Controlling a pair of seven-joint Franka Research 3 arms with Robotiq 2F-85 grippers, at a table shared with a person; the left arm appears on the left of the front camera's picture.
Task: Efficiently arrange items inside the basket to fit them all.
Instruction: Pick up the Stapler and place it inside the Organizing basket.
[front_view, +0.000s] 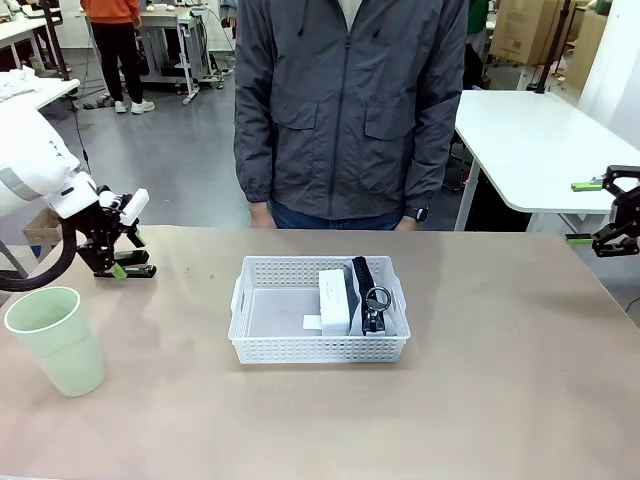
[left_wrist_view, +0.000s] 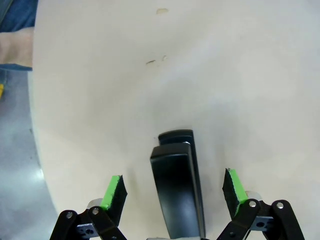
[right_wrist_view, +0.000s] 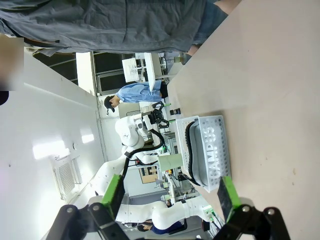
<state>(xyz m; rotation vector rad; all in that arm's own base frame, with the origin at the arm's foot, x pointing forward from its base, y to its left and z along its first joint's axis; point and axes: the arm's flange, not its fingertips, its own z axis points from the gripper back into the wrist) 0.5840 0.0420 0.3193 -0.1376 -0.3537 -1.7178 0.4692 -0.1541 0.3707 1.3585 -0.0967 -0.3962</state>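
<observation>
left claw (left_wrist_view: 174, 186) released, pads straddling the black stapler (left_wrist_view: 176, 165) on the tabletop (left_wrist_view: 225, 75), apparently without contact. right claw (front_view: 582, 212) released, well apart from the basket (front_view: 318, 350), which holds the white block (front_view: 335, 300) and pouch (front_view: 368, 290). green cup (front_view: 55, 340) stands near the stapler.

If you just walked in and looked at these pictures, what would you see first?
Probably the white basket in the middle of the table, with a white block and a grey pouch side by side at its right end. Next, the pale green cup standing alone near the table's left front corner. Then the left gripper, open, with a black stapler lying between its pads.
</observation>
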